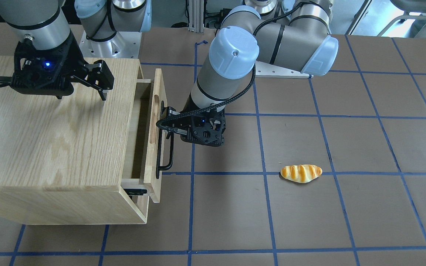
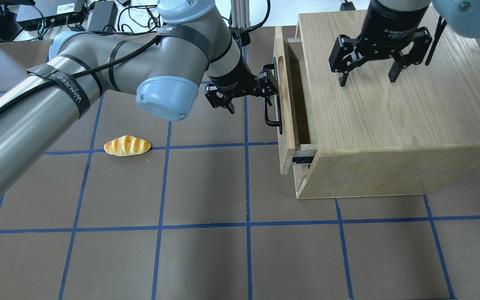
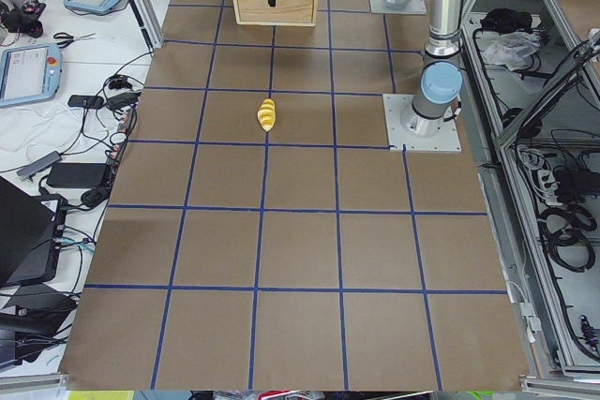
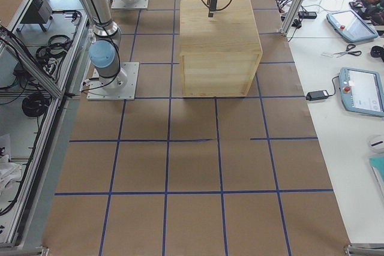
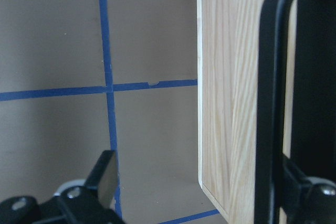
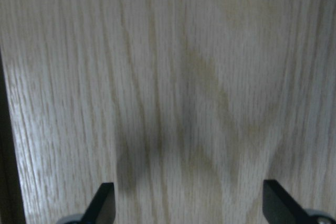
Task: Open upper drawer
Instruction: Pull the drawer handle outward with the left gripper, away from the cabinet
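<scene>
The upper drawer [image 1: 153,146] is pulled partly out of the oak cabinet [image 1: 50,140]; it also shows in the overhead view [image 2: 285,133]. Its black bar handle [image 2: 274,114] runs along the front panel. My left gripper [image 2: 248,96] is open. One finger [image 5: 310,195] is hooked behind the handle [image 5: 270,103], the other finger [image 5: 105,174] stands clear of the panel over the table. My right gripper [image 2: 367,77] is open and empty just above the cabinet top [image 6: 184,77], its fingertips [image 6: 102,205] wide apart.
A toy bread roll [image 2: 127,146] lies on the brown table to the left of the drawer, but to its right in the front-facing view [image 1: 301,173]. The cabinet [image 4: 219,40] stands at the table's right side. Blue tape lines grid the table.
</scene>
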Motion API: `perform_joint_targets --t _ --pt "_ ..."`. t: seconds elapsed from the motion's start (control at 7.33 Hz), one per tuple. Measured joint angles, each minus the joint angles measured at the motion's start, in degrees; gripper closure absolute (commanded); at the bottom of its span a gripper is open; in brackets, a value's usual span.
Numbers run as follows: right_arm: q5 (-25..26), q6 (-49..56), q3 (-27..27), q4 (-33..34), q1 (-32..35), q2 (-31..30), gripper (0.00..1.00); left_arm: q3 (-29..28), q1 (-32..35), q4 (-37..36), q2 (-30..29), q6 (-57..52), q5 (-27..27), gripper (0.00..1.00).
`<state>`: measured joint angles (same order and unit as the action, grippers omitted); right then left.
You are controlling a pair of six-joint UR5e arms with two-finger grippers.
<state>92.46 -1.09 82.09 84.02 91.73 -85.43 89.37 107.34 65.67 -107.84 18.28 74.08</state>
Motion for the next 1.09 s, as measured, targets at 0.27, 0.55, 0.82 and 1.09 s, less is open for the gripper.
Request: perform_joint_targets --t 0.27,0.55,0.82,1.09 --pt "0.0 0.0 0.0 0.0 0.0 0.0 0.0 1.0 -2.5 0.5 1.2 -1.6 0.0 0.0" --pt "0.0 0.0 0.0 0.0 0.0 0.0 0.0 1.2 -4.4 2.2 2.3 -4.0 0.0 0.0" --pt "0.0 0.0 0.0 0.0 0.0 0.0 0.0 1.2 -6.9 4.9 3.3 -7.5 0.0 0.0" --pt "0.0 0.0 0.0 0.0 0.0 0.0 0.0 1.2 -9.5 7.4 4.3 -10.2 0.0 0.0"
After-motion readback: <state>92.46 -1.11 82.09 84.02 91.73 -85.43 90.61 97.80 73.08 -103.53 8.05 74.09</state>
